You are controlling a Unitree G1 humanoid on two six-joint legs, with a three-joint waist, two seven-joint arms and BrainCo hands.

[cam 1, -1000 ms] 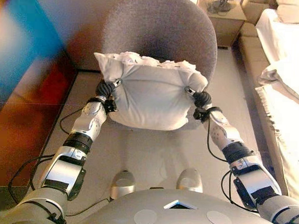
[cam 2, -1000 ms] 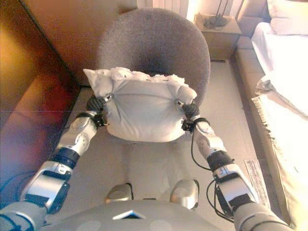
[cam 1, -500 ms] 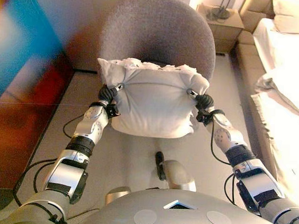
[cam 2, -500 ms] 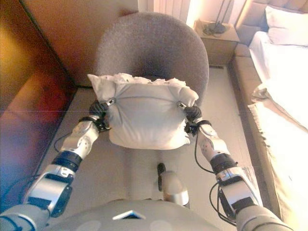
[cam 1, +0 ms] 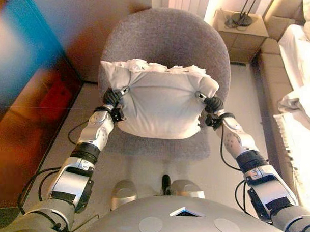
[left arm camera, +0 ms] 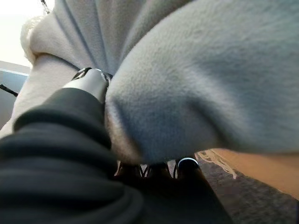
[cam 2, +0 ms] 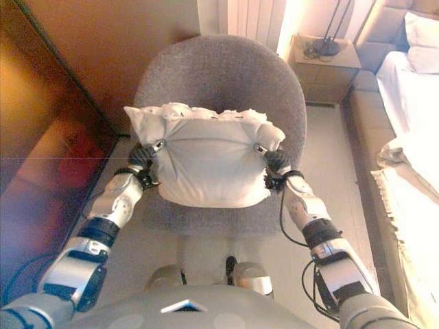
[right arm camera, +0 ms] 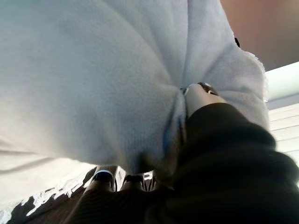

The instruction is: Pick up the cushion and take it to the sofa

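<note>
A white cushion [cam 1: 160,103] with a frilled far edge hangs between my two hands, held up over the seat of a round grey armchair [cam 1: 168,40]. My left hand [cam 1: 113,98] is shut on the cushion's left side, thumb pressed into the top and fingers curled under, as the left wrist view [left arm camera: 88,84] shows. My right hand [cam 1: 212,104] is shut on its right side the same way, seen in the right wrist view [right arm camera: 201,93]. The cushion [left arm camera: 201,79] fills both wrist views [right arm camera: 84,79].
A dark wooden panel [cam 1: 28,106] runs along the left. A bedside table [cam 2: 326,62] with a lamp base stands at the back right. A bed with white bedding [cam 2: 411,157] lies along the right. Pale floor [cam 2: 346,157] lies between chair and bed.
The whole picture has shifted, so the camera has moved and the armchair now lies lower and more fully in view. Both hands keep the same hold on the cushion.
</note>
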